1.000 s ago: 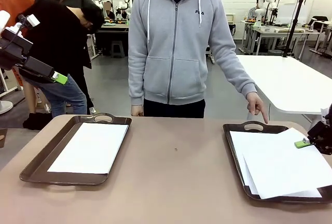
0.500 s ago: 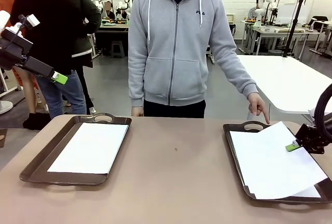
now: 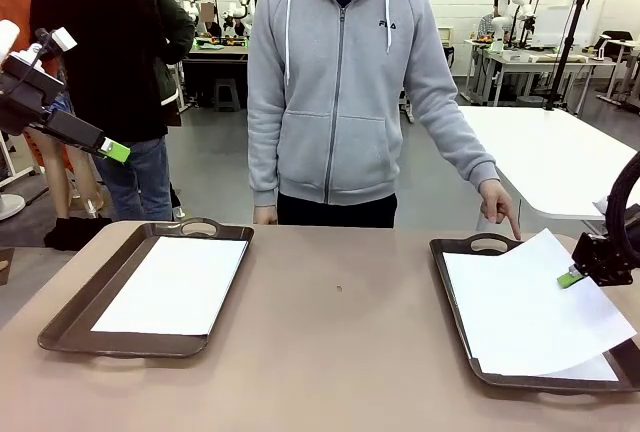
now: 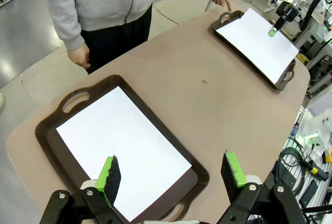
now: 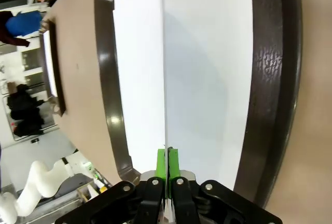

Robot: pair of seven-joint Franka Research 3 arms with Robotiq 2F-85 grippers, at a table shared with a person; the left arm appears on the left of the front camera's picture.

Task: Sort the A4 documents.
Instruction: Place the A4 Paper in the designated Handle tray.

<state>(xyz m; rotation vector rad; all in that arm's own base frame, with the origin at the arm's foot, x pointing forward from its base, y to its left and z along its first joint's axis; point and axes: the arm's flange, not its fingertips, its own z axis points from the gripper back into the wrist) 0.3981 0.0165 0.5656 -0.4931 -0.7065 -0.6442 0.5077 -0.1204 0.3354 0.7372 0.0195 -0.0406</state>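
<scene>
Right gripper (image 3: pixel 570 277): at the right edge of the table, jaws pressed together on the right edge of a sheet; in its own wrist view the green pads (image 5: pixel 167 163) meet with the paper's edge between them.
Held sheet (image 3: pixel 530 302): one of the A4 documents, white and blank, lifted at its right side and slanting down to the left over the right tray (image 3: pixel 452 282); its near right corner juts past the tray's rim.
Sheet beneath (image 3: pixel 590 370): another white sheet lies flat in the right tray, showing at the near edge under the held one.
Left gripper (image 3: pixel 112 151): raised above the table's left side, well apart from anything, fingers spread wide with nothing between them.
Left tray (image 3: pixel 80 307): dark brown with handles, on the left side of the table.
Left sheet (image 3: pixel 175 284): white, flat inside the left tray, square with its sides.
Person: in a grey zipped hoodie, at the far side.
Pointing hand (image 3: pixel 497 204): the forefinger points down just above the far handle of the right tray.
Other hand (image 3: pixel 264 214): hangs at the far table edge.
Table (image 3: pixel 340 352): tan, bare between the two trays.
</scene>
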